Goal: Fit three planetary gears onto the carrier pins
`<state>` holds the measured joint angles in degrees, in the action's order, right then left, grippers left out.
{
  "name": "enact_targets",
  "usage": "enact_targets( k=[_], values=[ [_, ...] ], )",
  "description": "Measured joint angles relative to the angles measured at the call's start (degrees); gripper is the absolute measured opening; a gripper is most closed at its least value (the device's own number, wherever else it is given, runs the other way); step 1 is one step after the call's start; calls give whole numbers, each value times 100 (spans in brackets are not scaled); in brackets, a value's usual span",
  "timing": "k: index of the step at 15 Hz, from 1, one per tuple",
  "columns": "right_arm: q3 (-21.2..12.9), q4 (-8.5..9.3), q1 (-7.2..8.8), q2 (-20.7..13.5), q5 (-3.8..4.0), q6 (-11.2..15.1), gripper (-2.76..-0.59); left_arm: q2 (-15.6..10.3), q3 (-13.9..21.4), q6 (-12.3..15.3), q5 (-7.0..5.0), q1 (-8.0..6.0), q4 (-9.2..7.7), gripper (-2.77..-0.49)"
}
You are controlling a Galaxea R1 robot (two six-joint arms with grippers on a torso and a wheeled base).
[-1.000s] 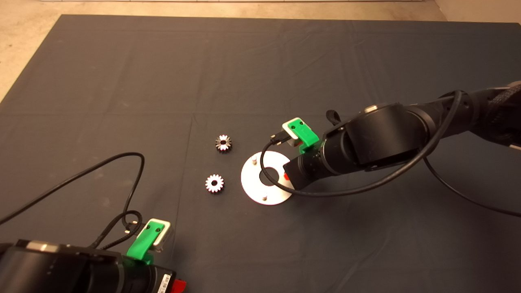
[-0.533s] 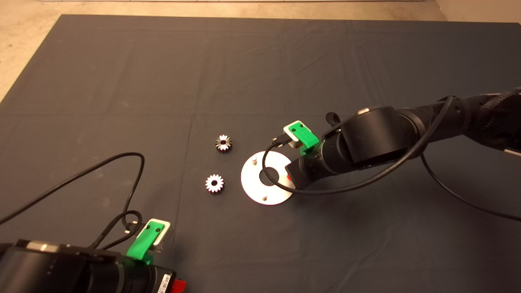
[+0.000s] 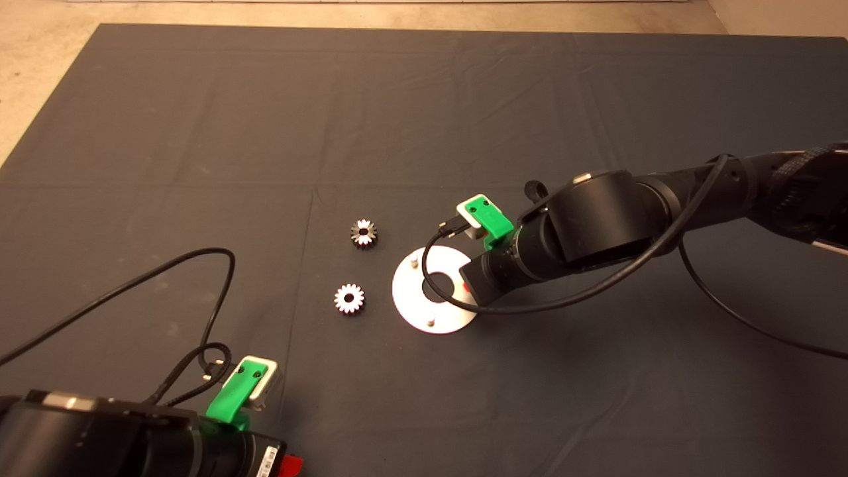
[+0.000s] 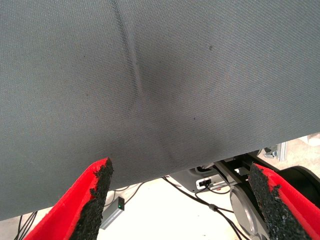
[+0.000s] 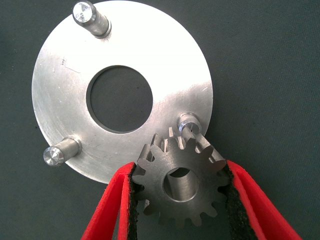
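Right gripper (image 5: 180, 200): centre of head view, over right edge of disc (image 3: 411, 298); red fingers (image 5: 107, 210) clamped on one planetary gear (image 5: 181, 182), held just above and slightly off one carrier pin (image 5: 190, 122), pin tip visible past gear teeth.

Other two carrier pins (image 3: 415, 262) (image 3: 430, 322): bare, upright on disc.

Remaining two planetary gears (image 3: 364, 233) (image 3: 349, 299): flat on dark mat (image 3: 199, 132), left of disc, apart from it and from each other.

Left gripper (image 4: 180, 200): lower left corner of head view, fingers spread wide, holding nothing, at mat edge.
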<state>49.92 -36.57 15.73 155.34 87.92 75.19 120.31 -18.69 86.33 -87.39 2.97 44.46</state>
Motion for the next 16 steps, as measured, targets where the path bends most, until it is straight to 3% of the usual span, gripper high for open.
enact_targets(
  k=[16],
  values=[
    [278, -55, -71, 25, -5, -215, -241, -33, 0, 0, -1, 0, 17, -134]
  ],
)
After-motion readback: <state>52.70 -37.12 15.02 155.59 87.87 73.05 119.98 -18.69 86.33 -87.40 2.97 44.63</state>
